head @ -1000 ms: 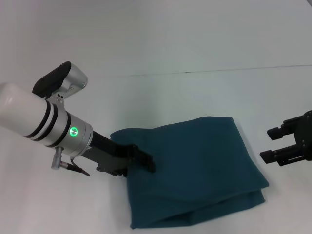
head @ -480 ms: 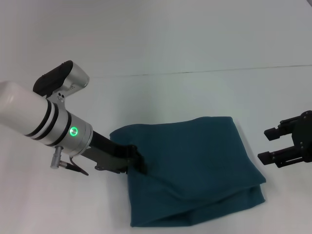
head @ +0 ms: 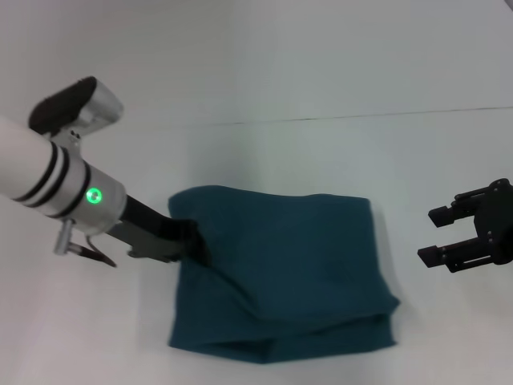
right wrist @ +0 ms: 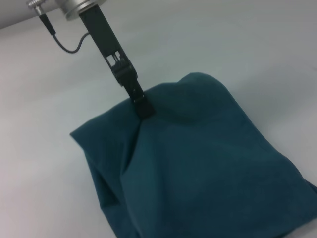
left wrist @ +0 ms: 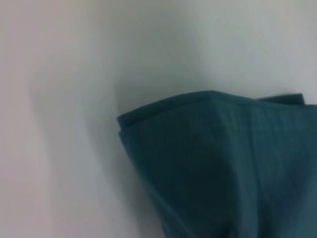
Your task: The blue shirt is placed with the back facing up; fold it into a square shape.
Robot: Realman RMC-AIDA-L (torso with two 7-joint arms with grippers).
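The left pincer (head: 195,245) is clenched on the blue shirt (head: 288,273), already a rough square (final tidying, I judge). Next it needs letting go; the right pincer (head: 453,237) hangs released, apart.

Setting: a bare test bench of the lab or robot-trial kind. The work surface is a plain white table (head: 304,160) with no pattern or cloth, and a thin dark seam (head: 361,117) runs straight across its far part. Beyond the seam the same flat white continues. The only things on show are 2 robot arms and 1 folded shirt (head: 280,273). The left arm (head: 48,176) has a white casing, black bands, a lit green indicator (head: 94,195) and an exposed cable with a plug (head: 80,250), all typical of trial equipment. No walls, furniture or household fittings come into any of the 3 views.
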